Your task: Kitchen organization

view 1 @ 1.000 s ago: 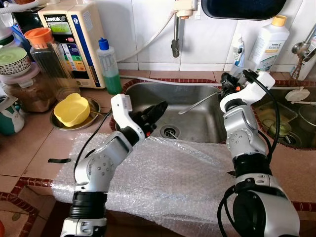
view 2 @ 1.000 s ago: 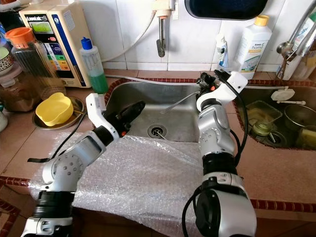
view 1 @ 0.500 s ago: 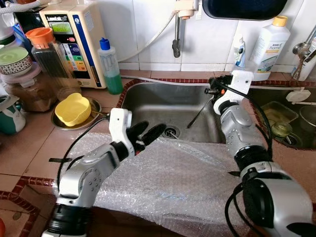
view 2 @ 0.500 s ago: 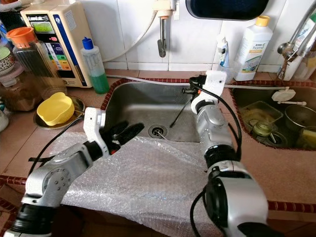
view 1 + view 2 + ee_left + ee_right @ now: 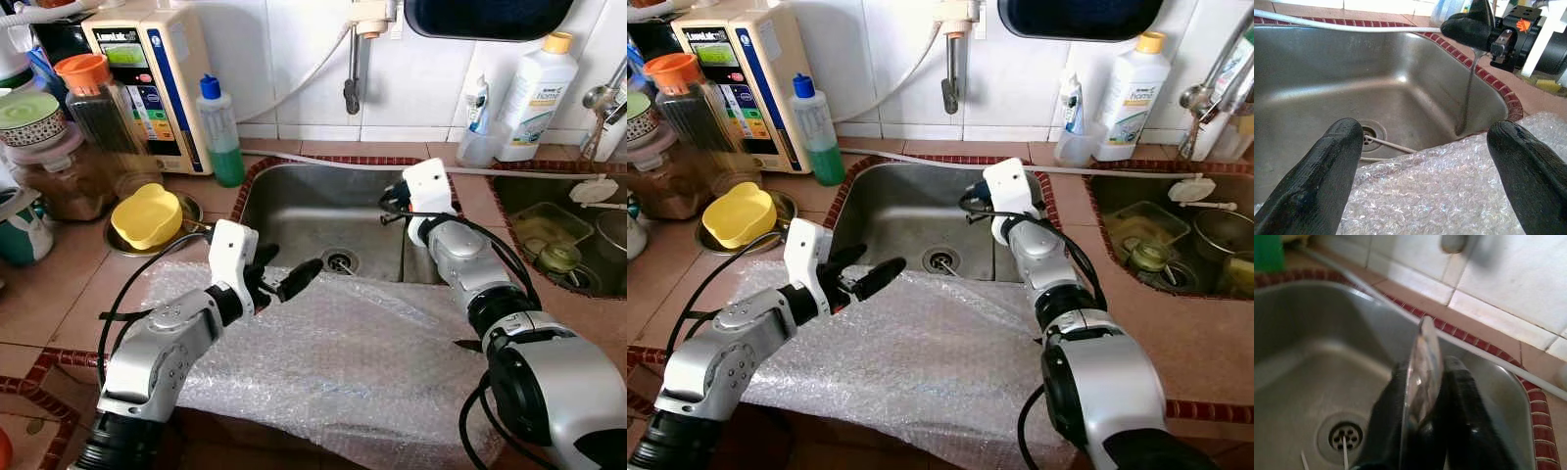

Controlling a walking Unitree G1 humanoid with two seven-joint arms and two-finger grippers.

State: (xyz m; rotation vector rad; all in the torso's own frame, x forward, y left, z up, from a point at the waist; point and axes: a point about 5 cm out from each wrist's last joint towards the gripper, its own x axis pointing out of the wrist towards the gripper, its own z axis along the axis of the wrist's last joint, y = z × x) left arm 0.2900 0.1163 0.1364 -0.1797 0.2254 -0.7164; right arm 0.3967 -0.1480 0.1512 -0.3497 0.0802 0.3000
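Note:
My right gripper (image 5: 392,202) hangs over the right part of the steel sink (image 5: 294,196), shut on a thin metal utensil (image 5: 1422,357). The utensil's handle (image 5: 1467,93) points down into the basin. My left gripper (image 5: 289,266) is open, with nothing between its fingers (image 5: 1327,166). It hovers at the sink's front edge, just above a sheet of bubble wrap (image 5: 343,352) spread over the counter. A thin stick (image 5: 1393,145) lies by the drain (image 5: 339,261).
Left of the sink sit a yellow bowl (image 5: 145,215) in a metal dish, a green soap bottle (image 5: 220,122), a water machine (image 5: 147,69) and jars (image 5: 93,108). A tap (image 5: 351,69) hangs above. A second basin with dishes (image 5: 563,255) lies at the right.
My right gripper has moved left and down from the sink's far right corner, and the utensil has swung from pointing sideways to hanging down. My left gripper has pulled back to the bubble wrap and spread wider.

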